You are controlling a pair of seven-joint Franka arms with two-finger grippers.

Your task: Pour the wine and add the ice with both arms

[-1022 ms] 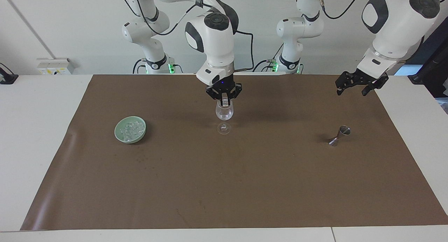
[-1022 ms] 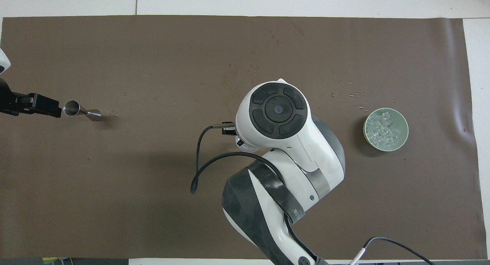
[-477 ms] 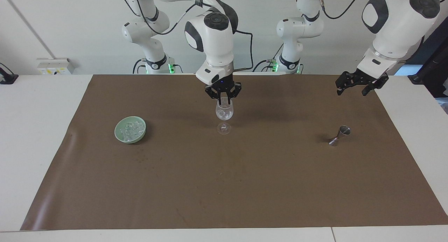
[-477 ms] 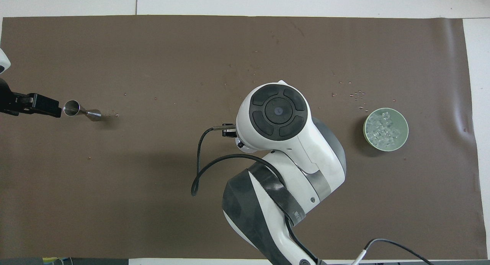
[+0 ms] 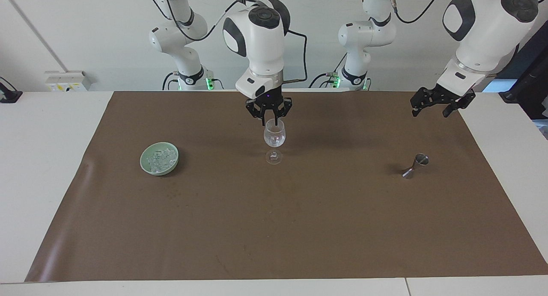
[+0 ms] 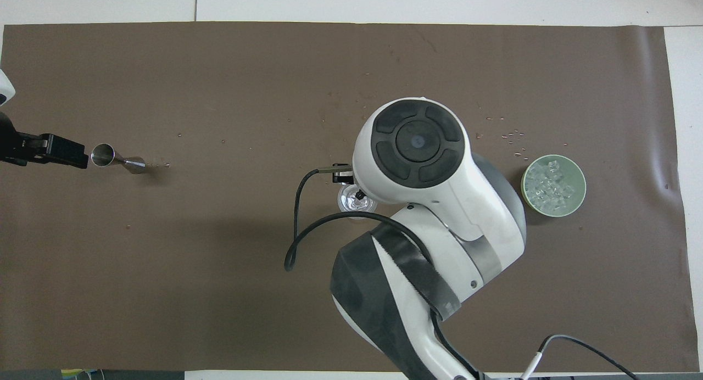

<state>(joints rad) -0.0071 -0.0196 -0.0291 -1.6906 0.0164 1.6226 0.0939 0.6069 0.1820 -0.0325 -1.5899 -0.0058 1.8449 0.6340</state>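
Hovering my right claw (image 5: 269,121) over the wine glass (image 5: 274,138), fingers slightly parted and empty; ice (image 5: 274,138) sits in its bowl, more in the green dish (image 5: 159,158). I should lift straight, clear of the rim. Left claw (image 5: 442,100) waits spread above the jigger (image 5: 414,166).

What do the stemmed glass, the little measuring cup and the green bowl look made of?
Stemmed glass: clear glass or clear plastic; the mat shows through it. Measuring cup: polished metal, judging by its grey sheen. Green bowl: probably glazed ceramic, smooth pale green, opaque.
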